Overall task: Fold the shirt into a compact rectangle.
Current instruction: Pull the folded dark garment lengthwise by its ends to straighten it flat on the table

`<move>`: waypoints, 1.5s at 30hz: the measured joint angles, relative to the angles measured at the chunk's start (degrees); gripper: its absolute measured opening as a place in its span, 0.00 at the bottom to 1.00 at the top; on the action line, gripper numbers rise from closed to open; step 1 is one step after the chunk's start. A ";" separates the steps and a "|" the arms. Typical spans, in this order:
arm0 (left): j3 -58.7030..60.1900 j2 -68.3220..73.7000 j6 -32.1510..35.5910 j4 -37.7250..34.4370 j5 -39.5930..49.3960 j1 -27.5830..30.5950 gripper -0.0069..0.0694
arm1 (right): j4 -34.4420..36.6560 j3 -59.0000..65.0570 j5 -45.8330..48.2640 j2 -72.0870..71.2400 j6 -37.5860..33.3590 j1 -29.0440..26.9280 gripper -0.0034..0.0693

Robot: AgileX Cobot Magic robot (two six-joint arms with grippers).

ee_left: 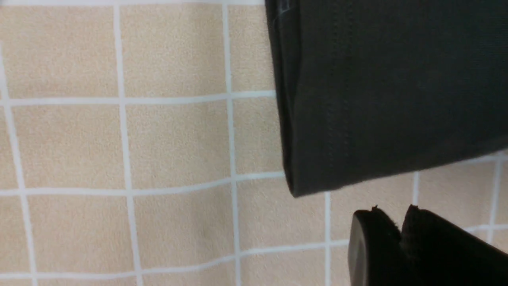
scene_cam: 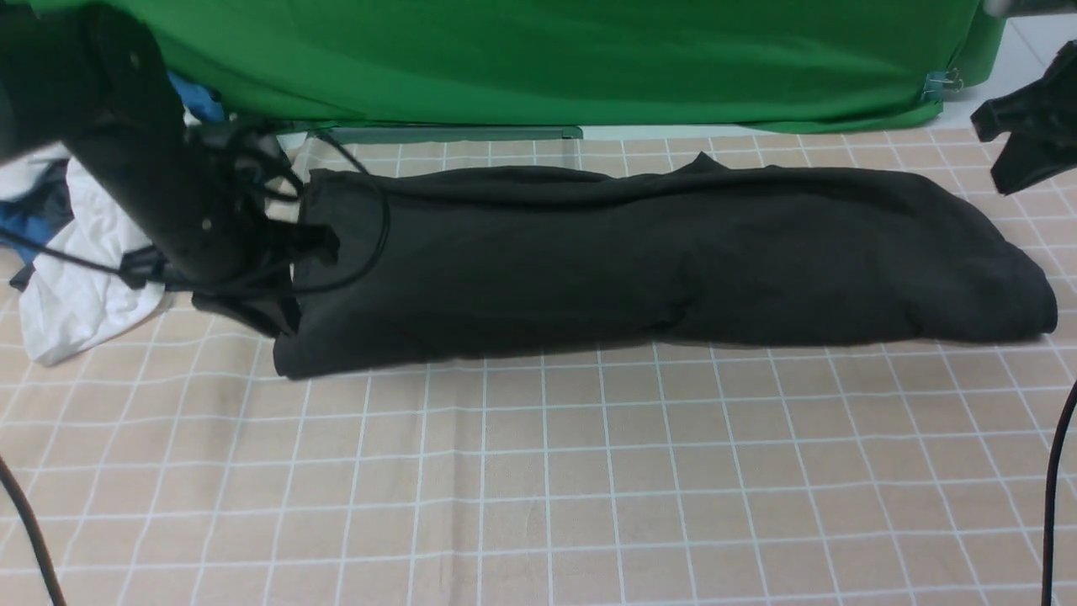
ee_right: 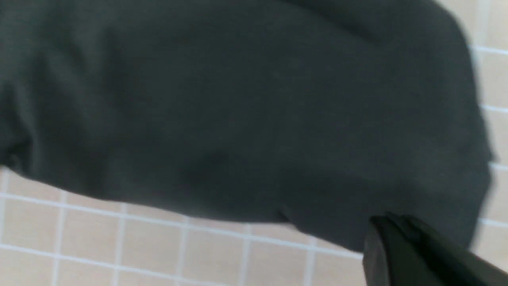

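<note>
One shirt [scene_cam: 656, 261] on my screen: black, folded into a long band lying flat across the far half of the checked tablecloth [scene_cam: 538, 488], running left to right. Its right end is rounded and bunched, its left end squarer. No print or label shows from here.

Two grippers. Left gripper [ee_left: 401, 216]: in its wrist view the fingers [ee_left: 373, 222] sit nearly together with a thin notch at the tips and nothing between them. Whether they are fully closed I cannot tell. They are just beside a corner of the shirt, not touching it. In the front view the left arm [scene_cam: 160, 185] stands over the shirt's left end, with one black cable [scene_cam: 383, 244] looping across the fabric.

Right gripper [ee_right: 395, 224]: closed, empty, by the shirt's rounded right end. In the front view it hangs above the table at the far right, clear of the fabric.

Off to the left lie one crumpled white garment [scene_cam: 76, 286] and one piece of blue cloth [scene_cam: 198, 97]. One green backdrop [scene_cam: 547, 59] hangs behind, held by one metal clip [scene_cam: 942, 82].
</note>
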 joint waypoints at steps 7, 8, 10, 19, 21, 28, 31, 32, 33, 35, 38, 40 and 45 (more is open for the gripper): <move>2.66 0.97 0.15 -0.12 -8.07 0.00 0.76 | 1.27 1.25 -1.78 0.00 -1.08 0.00 0.10; 2.66 1.87 0.15 -0.57 -8.23 0.00 0.86 | 1.29 1.25 -1.82 0.00 -1.20 0.00 0.10; 2.66 3.28 0.15 -0.89 -8.35 0.00 0.94 | 1.34 1.25 -1.93 0.00 -1.25 0.00 0.10; 2.57 7.10 7.56 -4.05 -7.66 0.18 0.72 | 1.36 1.25 -1.78 0.00 -1.27 0.00 0.10; 2.57 7.25 8.74 -4.41 -7.66 0.18 0.40 | 1.12 1.25 -0.34 0.00 -1.27 0.00 0.10; 0.31 5.78 7.66 -0.78 -3.50 0.13 0.13 | -4.85 1.27 7.30 0.00 3.91 -1.74 0.12; -0.35 2.32 5.69 2.57 -1.36 0.08 0.13 | -5.91 2.19 9.08 -0.07 5.79 -4.83 0.22; -0.35 1.47 5.46 3.41 -0.87 0.08 0.13 | -6.18 2.71 8.98 -0.07 6.40 -6.00 0.28; -0.40 0.62 5.20 4.46 -0.32 0.08 0.13 | -6.37 3.30 8.55 -0.07 6.80 -7.09 0.36; -0.40 -0.19 4.33 6.38 0.13 0.08 0.13 | -6.65 4.22 7.07 0.43 7.60 -8.78 0.50; -0.40 -0.25 4.02 7.76 -0.58 0.08 0.13 | -6.65 4.64 4.19 2.38 7.82 -9.59 0.70; -0.40 -0.25 4.02 7.98 -0.96 0.08 0.13 | -5.26 4.85 2.25 3.94 7.82 -9.53 0.78; -0.40 -0.25 4.01 7.98 -1.71 0.08 0.13 | 0.39 4.98 -2.52 9.24 6.14 -8.43 0.84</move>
